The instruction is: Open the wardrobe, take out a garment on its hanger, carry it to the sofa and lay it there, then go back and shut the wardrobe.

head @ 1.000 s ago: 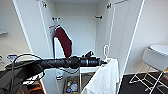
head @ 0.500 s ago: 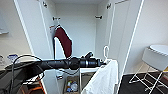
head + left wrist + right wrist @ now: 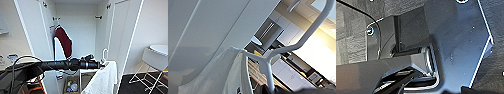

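The wardrobe (image 3: pixel 82 30) is seen open — free room is left across its middle and right. The left side is taken by a maroon top (image 3: pixel 64 42); a white chair (image 3: pixel 153 62) stands well right.

head: high, facing wardrobe (image 3: pixel 75 30) | left wrist: close under hanger (image 3: pixel 298 42)

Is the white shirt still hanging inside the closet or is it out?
Out. The white shirt hangs on its hanger at the left gripper, in front of the open wardrobe.
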`<state>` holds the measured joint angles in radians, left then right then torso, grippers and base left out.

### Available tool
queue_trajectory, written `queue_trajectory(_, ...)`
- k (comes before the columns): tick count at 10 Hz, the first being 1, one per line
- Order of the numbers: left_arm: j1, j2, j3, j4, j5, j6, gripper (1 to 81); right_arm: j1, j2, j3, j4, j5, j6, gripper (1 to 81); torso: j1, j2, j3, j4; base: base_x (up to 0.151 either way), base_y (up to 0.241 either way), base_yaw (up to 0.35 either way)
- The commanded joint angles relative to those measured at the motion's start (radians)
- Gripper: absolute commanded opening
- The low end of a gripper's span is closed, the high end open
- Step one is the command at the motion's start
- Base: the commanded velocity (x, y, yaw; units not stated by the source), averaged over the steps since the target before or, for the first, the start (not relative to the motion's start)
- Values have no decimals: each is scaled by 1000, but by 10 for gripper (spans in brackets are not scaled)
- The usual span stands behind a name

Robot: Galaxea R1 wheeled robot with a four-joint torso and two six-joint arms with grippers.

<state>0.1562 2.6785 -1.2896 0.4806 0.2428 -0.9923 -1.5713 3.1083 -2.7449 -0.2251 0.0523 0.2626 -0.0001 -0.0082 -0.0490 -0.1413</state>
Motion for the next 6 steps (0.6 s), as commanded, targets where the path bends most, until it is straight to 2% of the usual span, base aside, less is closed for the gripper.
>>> queue_trajectory(1,-191,23,16,125,222,3,10,33,14,8,-8,-54,-5,811,0,0,0,0,0,0,0)
queue_trajectory(3,-195,75,26,213,495,1,10,33,14,8,-10,-54,-5,811,0,0,0,0,0,0,0)
queue_trajectory(5,-198,129,24,239,699,0,10,33,14,8,-10,-54,-5,811,0,0,0,0,0,0,0)
queue_trajectory(6,-198,173,19,260,874,0,10,32,14,8,-10,-54,-5,811,0,0,0,0,0,0,0)
